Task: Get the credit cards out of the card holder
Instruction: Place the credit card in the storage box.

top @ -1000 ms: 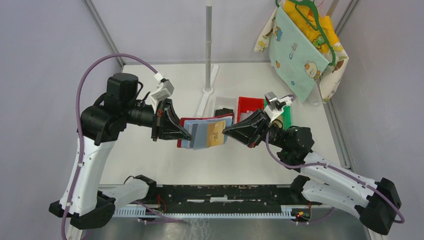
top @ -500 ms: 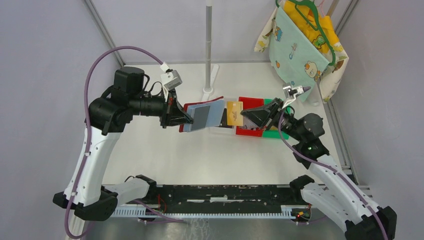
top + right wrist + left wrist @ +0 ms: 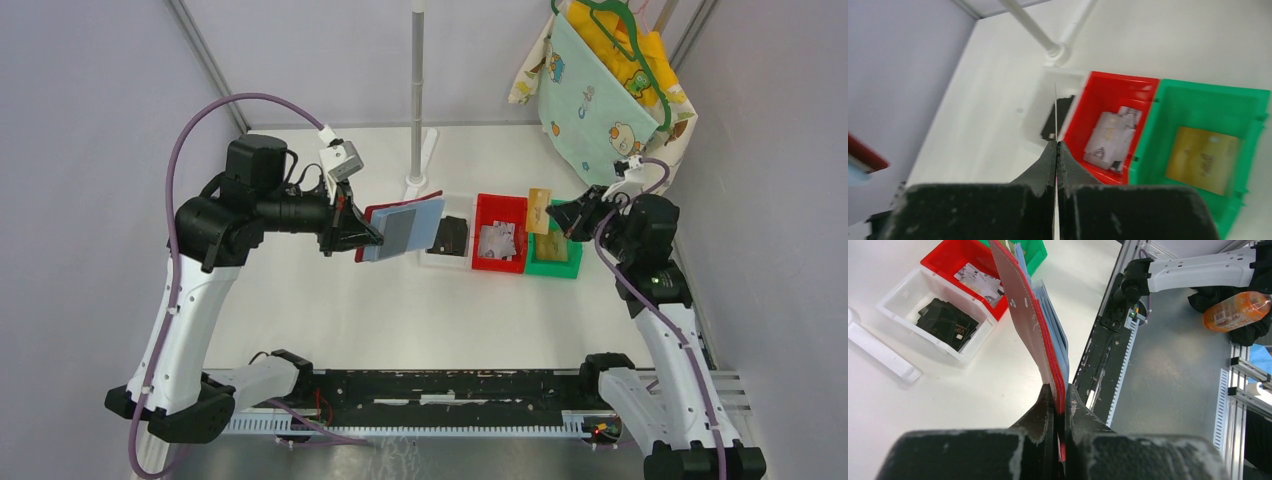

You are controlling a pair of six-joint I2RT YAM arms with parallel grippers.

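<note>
White tabletop (image 3: pixel 330 300) fills this booth, and along its near edge runs a black rail (image 3: pixel 450 385) between the two arm bases. Further in, on the left, the left gripper (image 3: pixel 365 237) has its fingers pinched tight on one edge of the card holder (image 3: pixel 1020 310), which hangs in the air, clear of the table and just left of the bins. It is folded open, red outside, and its grey-blue pages fan out toward the right.

Across from it the right gripper (image 3: pixel 558 213) has its fingers pressed together on a tan card (image 3: pixel 539 211), held aloft over the row of bins, well apart from the holder. From the right wrist that card shows only as a thin edge.

Beneath sit three small bins side by side, touching: a clear bin (image 3: pixel 445 262) with black cards inside, a red bin (image 3: pixel 502 204) holding pale cards (image 3: pixel 497 240), and a green bin (image 3: pixel 1198 100) with a gold card (image 3: pixel 1202 159) lying flat in it.

Behind the bins a white pole (image 3: pixel 417 90) stands upright on its base. At the far right corner a printed cloth (image 3: pixel 600 90) hangs from a green hanger
</note>
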